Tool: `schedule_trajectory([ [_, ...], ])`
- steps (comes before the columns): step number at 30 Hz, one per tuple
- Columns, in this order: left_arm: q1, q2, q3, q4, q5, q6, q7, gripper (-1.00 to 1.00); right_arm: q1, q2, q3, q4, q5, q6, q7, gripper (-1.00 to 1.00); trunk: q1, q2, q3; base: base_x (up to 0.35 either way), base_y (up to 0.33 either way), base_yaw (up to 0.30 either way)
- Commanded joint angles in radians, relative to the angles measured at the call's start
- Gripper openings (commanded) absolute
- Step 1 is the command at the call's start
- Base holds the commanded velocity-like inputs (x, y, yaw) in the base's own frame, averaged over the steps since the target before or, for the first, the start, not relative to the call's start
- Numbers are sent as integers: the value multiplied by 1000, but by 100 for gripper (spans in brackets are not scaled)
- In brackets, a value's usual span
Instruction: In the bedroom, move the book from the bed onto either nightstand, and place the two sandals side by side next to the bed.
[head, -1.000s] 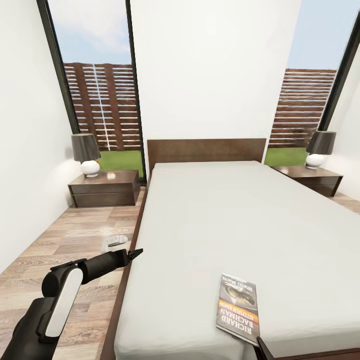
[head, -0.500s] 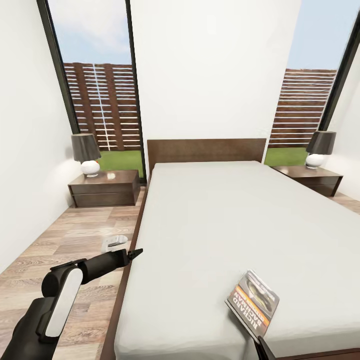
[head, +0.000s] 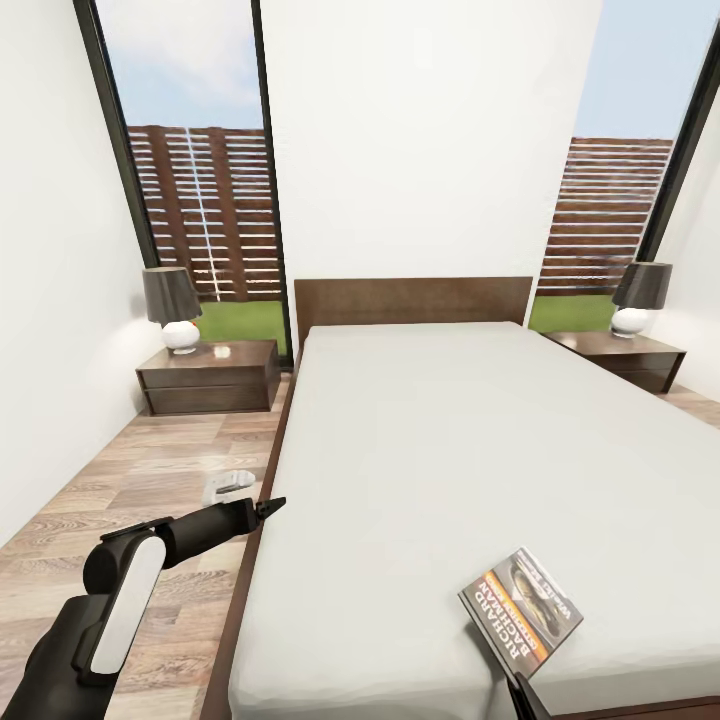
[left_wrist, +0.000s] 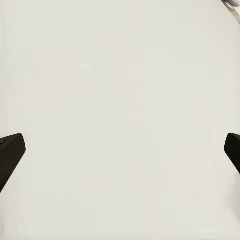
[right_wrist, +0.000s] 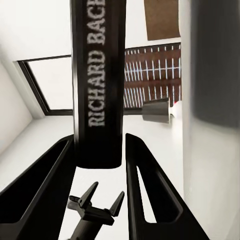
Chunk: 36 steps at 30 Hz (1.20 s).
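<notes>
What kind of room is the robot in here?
A bedroom, most likely. A bed with a wooden headboard fills the middle, with a nightstand and lamp on each side of it.

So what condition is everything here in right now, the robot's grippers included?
Thin paperback book with orange band: cover up, near the bed's foot corner, spine between the right gripper's fingers.
White mattress on the dark wooden bed: bare apart from the book.
Left gripper: open, holding nothing.
Right gripper: around the book's spine.
Two dark-shaded table lamps: upright, one on each nightstand.
</notes>
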Motion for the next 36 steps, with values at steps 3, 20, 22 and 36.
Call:
schedule_trajectory([
  [3, -1, 0, 2, 0, -7, 4, -9, 100, 0, 0, 3, 0, -4, 9, 3, -100, 0, 0, -1, 0, 0, 0],
  [20, -1, 0, 1, -2, -7, 4, -9, 100, 0, 0, 4, -1, 7, 6, 3, -100, 0, 0, -1, 0, 0, 0],
  [22, -1, 0, 1, -2, -7, 4, -9, 100, 0, 0, 4, -1, 7, 6, 3, -100, 0, 0, -1, 0, 0, 0],
  [36, -1, 0, 1, -2, -7, 5, -8, 100, 0, 0, 7, -6, 10, 5, 3, -100, -39, 70, 30, 0, 0, 0],
])
